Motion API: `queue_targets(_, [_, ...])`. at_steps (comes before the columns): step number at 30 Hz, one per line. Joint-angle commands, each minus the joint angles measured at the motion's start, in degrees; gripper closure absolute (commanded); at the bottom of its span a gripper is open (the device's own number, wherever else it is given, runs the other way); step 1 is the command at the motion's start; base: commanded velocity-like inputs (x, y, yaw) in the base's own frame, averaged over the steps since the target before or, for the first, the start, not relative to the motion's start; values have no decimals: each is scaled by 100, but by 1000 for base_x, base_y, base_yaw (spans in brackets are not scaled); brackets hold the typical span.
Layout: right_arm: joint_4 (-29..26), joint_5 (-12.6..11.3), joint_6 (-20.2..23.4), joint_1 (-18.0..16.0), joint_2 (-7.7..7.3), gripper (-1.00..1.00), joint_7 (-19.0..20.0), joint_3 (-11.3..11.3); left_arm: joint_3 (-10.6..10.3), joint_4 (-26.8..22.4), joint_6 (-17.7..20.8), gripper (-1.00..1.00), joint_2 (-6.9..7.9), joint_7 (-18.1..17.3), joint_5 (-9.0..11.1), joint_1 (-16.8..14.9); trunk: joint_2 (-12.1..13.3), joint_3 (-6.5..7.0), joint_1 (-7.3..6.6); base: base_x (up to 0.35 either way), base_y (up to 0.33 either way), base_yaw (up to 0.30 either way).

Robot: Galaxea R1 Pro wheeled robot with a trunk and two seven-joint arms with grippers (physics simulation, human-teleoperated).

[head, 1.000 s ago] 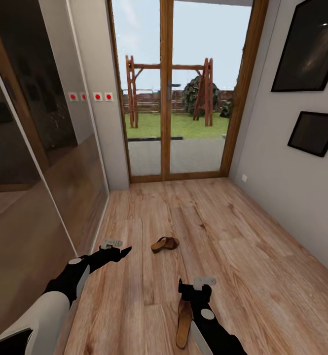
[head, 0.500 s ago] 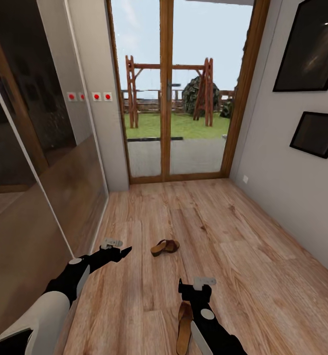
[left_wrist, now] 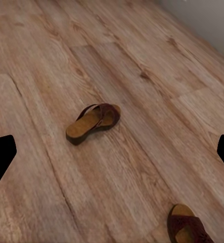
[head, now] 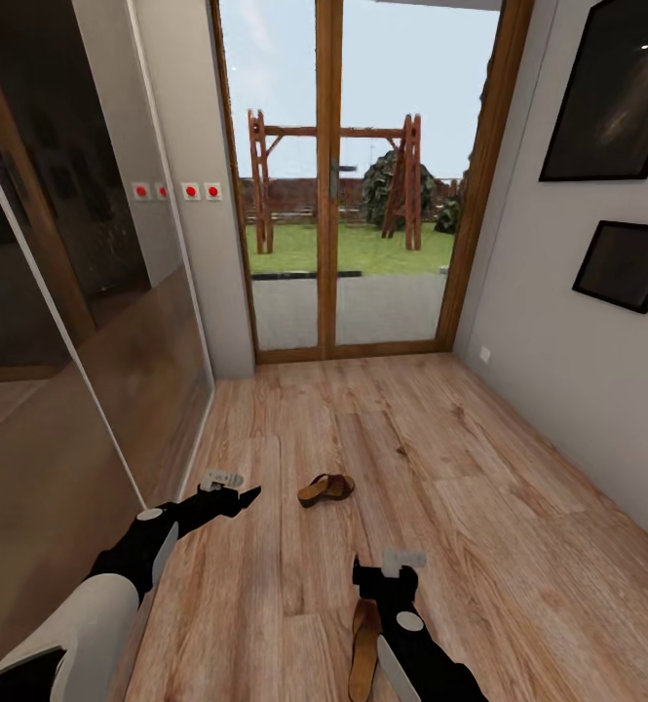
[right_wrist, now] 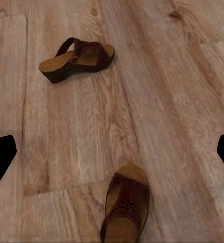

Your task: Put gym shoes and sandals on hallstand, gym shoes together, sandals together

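Progress: judged early; both sandals lie on the corridor floor point(head: 479, 468), nothing is lifted, and picking up and placing on a rack are all left to do.
Far sandal point(head: 325, 487): centre of the head view, lower half, on its sole, well apart from both arms; also upper left of the right wrist view point(right_wrist: 77, 59) and mid-frame of the left wrist view point(left_wrist: 93, 122).
Near sandal point(head: 364, 648): bottom edge of the head view, just beside the right arm and partly hidden by it; bottom centre of the right wrist view point(right_wrist: 127, 208).
Left gripper point(head: 241, 499): lower left of the head view, above the planks, holding nothing; its fingertips show at opposite frame edges of the left wrist view, so spread wide.
Right gripper point(head: 382, 577): bottom centre, over the near sandal, empty; likewise spread.
Edges: mirrored wardrobe doors point(head: 80, 322) along the left, close to the left arm; plain wall point(head: 577, 390) on the right; glazed garden door point(head: 343, 195) at top centre.
Open room: bare planks between sandals and right wall.
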Motion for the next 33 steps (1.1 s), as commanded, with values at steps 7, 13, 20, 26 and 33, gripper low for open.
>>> queue_targets(7, [486,-1374,361,-6,0,-100,-21,25,54,-5,35,-100,-24,-46,-44,-39,-2,-5,-1,0,0,0])
queue_targets(13, [611,-1862,378,-5,0,-100,-14,43,54,-7,42,-100,-49,-46,-43,-51,-42,-23,21,0,0,0])
queue_targets(20, [595,-1954,375,-5,0,-100,-9,40,57,-5,63,-100,-88,-46,-36,-64,-323,-149,175,0,0,0])
queue_targets(26, [514,-1965,377,-5,0,-100,-14,33,45,-7,101,-100,-112,-41,-35,-159,-564,-257,306,0,0,0])
queue_targets(33, [357,-1967,381,-5,0,-100,-14,31,41,-12,509,-100,-115,-44,-34,-474,-845,-386,460,0,0,0])
